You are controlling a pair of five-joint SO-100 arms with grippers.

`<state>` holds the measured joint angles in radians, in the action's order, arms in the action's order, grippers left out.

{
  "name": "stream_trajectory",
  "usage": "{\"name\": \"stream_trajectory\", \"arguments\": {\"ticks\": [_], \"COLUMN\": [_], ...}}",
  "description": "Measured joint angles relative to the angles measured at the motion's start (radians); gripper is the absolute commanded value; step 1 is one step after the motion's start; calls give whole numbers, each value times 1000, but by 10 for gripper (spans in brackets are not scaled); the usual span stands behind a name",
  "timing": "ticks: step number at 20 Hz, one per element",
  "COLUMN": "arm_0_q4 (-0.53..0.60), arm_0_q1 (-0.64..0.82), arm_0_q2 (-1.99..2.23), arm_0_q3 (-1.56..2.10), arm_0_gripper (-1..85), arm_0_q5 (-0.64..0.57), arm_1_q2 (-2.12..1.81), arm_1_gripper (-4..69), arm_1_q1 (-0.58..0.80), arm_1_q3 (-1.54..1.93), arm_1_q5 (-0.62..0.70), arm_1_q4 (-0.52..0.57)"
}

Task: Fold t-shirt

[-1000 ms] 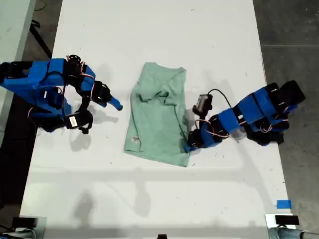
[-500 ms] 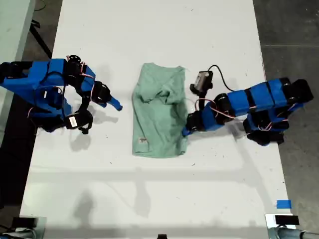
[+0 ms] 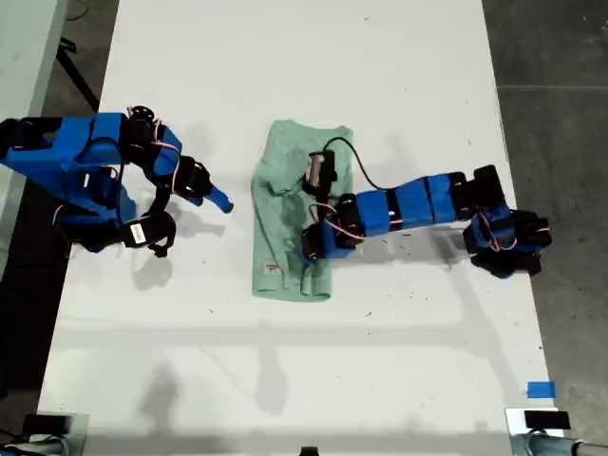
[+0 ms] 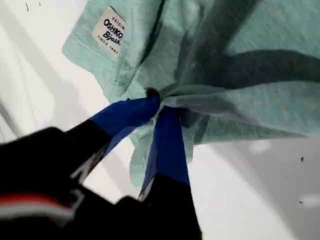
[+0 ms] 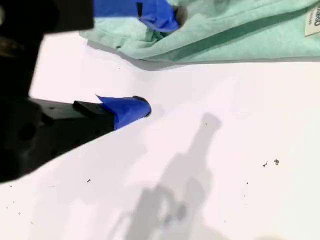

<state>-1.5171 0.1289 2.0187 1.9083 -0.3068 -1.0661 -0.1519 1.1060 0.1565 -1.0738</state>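
My first tool is pinched tight on a gathered bunch of the t-shirt, the two blue fingertips meeting on a knot of mint cloth, with the fabric fanning away from the tips and a loose lip hanging on the near side of the jaws. The first arm reaches in from the exterior view's right and lies across the garment, so the tool sits over the cloth itself, not beside it. The shirt lies on the white table as a narrow strip whose long axis runs toward and away from the exterior camera, roughly crosswise to the first arm's reach; the white tag lies just beyond the pinch, toward the hem corner, so the free edge of the strip is the one on the far side of the tips. What the next move turns on, as I judge it, is the release: the held fold has to be let go flat about where it is now. My second tool stands spread, with one fingertip touching the near border of the shirt and the other over bare table, nothing between them; the shirt lies straight ahead of it. In the exterior view that second tool hangs off the strip's side, clearly the one less engaged with the cloth.
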Motion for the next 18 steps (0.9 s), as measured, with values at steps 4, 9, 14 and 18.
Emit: {"name": "stream_trajectory", "arguments": {"ticks": [4,9,14,18], "arm_0_q4": [15,28,20,9], "arm_0_q1": [0,0,-25,-64], "arm_0_q2": [0,-18,-55,-66], "arm_0_q3": [0,-18,-140,-186], "arm_0_gripper": [283,284,278,273], "arm_0_q5": [0,0,0,17], "arm_1_q2": [-20,-206,-400,-522], "arm_1_gripper": [238,229,266,141], "arm_1_q1": [21,156,253,258], "arm_1_q3": [-173,-225,-183,-46], "arm_1_q5": [112,179,210,206], "arm_1_q4": [-143,-350,-514,-517]}}
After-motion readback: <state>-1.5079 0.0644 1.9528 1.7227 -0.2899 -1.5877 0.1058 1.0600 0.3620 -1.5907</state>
